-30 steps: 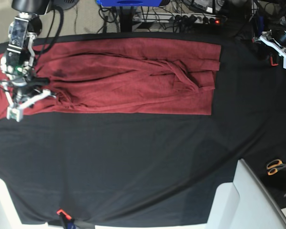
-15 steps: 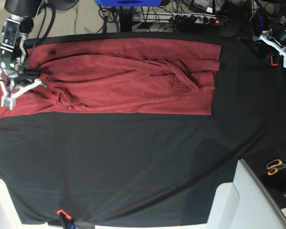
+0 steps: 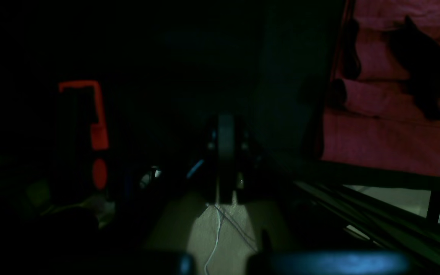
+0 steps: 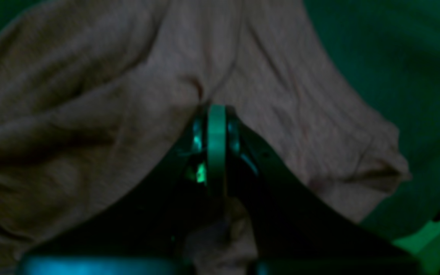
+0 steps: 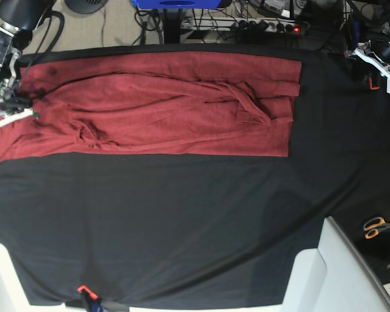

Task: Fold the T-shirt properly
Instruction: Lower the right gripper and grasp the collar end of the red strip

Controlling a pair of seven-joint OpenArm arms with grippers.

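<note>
The brick-red T-shirt (image 5: 169,104) lies spread along the far side of the black tablecloth (image 5: 182,221). It is folded into a long band, with creased sleeves near its right end. My right gripper (image 4: 216,110) is shut. Its tips sit low over the T-shirt (image 4: 90,114) near the left end, at a small pucker in the cloth, and I see no cloth pinched between them. In the base view, the right arm (image 5: 1,91) stands at the far left edge. My left gripper (image 3: 225,126) is shut and holds nothing. It is off the table's far right corner, with the T-shirt (image 3: 388,137) to its left.
Orange-handled scissors (image 5: 377,226) lie near the right edge. A white panel (image 5: 325,273) juts in at the bottom right. A small red clamp (image 5: 84,289) sits on the front edge and another red clamp (image 3: 90,114) is near the left gripper. Cables run behind the table.
My right arm has drawn back to the left and toward the far edge, staying shut. The T-shirt's outline and folds look the same. The left arm has not moved.
</note>
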